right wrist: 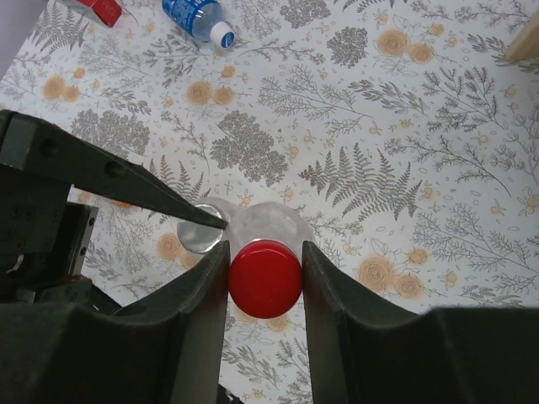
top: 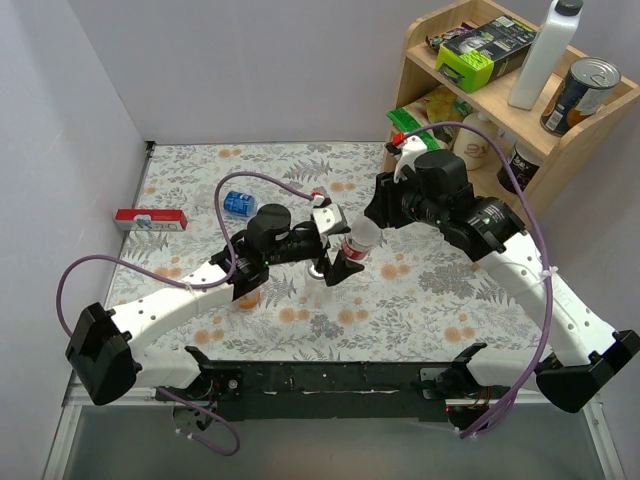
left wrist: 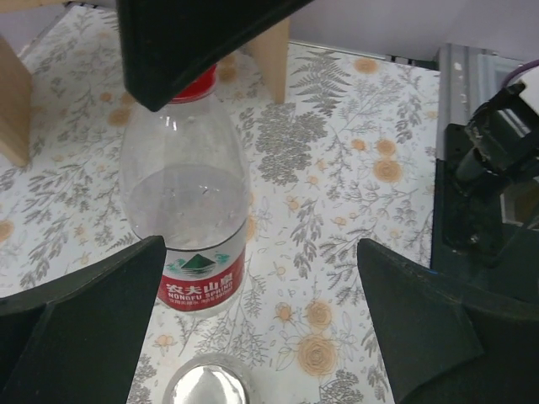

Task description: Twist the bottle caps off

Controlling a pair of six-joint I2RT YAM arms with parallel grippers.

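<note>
A clear bottle with a red label (left wrist: 190, 219) is held upright above mid-table. My right gripper (right wrist: 265, 273) is shut on its red cap (right wrist: 265, 279) from above; it also shows in the top view (top: 364, 238). My left gripper (left wrist: 261, 337) is open and raised beside the bottle, which is just ahead of its left finger (left wrist: 76, 324). A silver-white cap (left wrist: 206, 385) on a squat clear bottle sits between the left fingers; it also shows in the right wrist view (right wrist: 195, 236). A blue-labelled bottle (top: 238, 203) lies at the back left, its white cap (right wrist: 223, 35) on. An orange-liquid bottle (top: 247, 297) is mostly hidden under my left arm.
A red box (top: 150, 220) lies at the left wall. A wooden shelf (top: 585, 125) at the back right holds a tall white bottle (top: 545, 50), a can (top: 580, 92) and packets. Its wooden legs (left wrist: 271, 50) stand just behind the held bottle.
</note>
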